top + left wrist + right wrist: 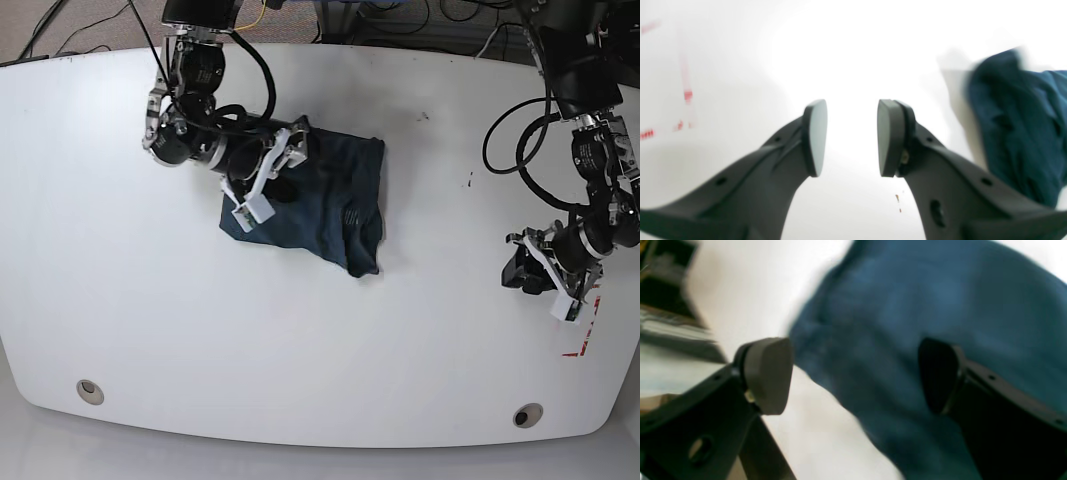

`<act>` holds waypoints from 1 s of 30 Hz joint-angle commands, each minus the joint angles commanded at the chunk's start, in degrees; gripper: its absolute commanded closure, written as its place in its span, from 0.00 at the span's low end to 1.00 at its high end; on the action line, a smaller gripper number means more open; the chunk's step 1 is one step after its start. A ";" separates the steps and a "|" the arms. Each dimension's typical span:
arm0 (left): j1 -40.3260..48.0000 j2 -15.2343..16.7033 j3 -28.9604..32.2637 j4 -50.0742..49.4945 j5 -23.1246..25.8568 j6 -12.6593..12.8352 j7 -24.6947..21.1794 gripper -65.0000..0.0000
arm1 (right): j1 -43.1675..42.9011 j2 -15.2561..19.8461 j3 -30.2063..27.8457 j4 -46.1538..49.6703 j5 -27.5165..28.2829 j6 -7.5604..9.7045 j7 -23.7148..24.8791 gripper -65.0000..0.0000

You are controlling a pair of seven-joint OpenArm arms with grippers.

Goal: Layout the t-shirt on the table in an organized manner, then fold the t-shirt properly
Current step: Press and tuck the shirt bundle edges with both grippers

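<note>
The dark navy t-shirt (325,200) lies crumpled on the white table (150,300), left of the middle in the base view. My right gripper (272,175) hangs open over the cloth's far edge. In the right wrist view the right gripper (853,373) has the blurred t-shirt (907,313) spread between and behind its fingers, with neither pad pressing on it. My left gripper (558,275) is far off to the right, open over bare table. In the left wrist view the left gripper (852,136) holds nothing, and the t-shirt (1017,126) shows at the right edge.
Red tape (585,335) marks the table beside the left gripper, and the red tape (686,96) shows faintly in the left wrist view. Two grey grommets (90,390) (527,415) sit near the front edge. Cables (420,20) run behind the far edge.
</note>
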 joint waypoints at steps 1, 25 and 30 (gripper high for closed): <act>0.09 0.00 0.00 0.09 0.00 -0.26 0.00 0.64 | 0.00 0.00 -0.62 -0.09 0.00 0.00 0.26 0.13; 4.57 5.27 0.35 3.08 0.18 -3.78 0.00 0.64 | 4.13 -1.14 -16.00 -5.89 0.26 0.00 0.53 0.13; 4.40 5.10 0.35 3.16 0.18 -3.78 0.00 0.64 | 7.21 -1.67 -21.27 -8.88 0.35 0.00 -0.09 0.12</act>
